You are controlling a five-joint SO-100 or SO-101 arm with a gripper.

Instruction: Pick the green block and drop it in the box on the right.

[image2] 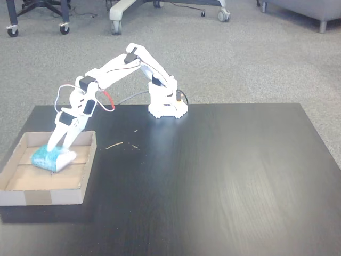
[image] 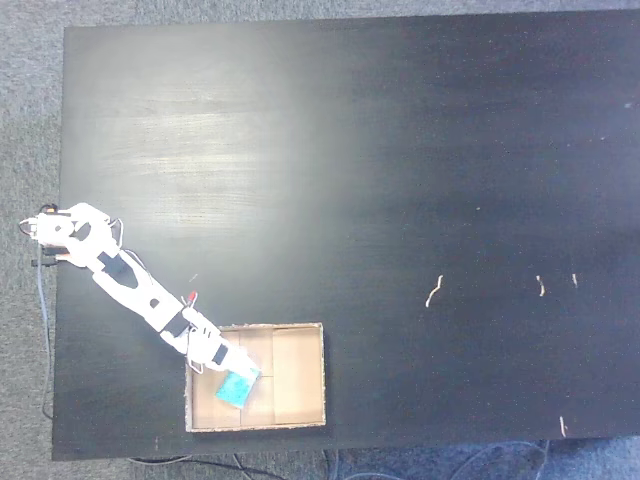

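Setting: dark wooden table [image: 400,150] on grey carpet; office chair bases stand at the far edge of a fixed view.
Arm: your white arm [image2: 114,69] reaches from its base down into the box [image: 300,380], a shallow tan cardboard tray at the table's edge, with flap seams on its floor.
Gripper: the gripper [image2: 57,150] is low inside the box, its fingers opening to release the green block [image: 238,388].
Block position: the block sits at or just above the box floor, inside the walls, towards the side nearest the arm.
Block look: small, flat, teal-green, rectangular, much smaller than the box; it is tilted between the opening fingers; surface detail is too blurred to tell.
Risk one: if you open the fingers slowly, the block may cling to one and drag out as you lift.
Risk two: retreating low could catch the near wall and shove the light box along the table.
Table debris: a few pale scraps [image: 433,291] lie well apart from the box.
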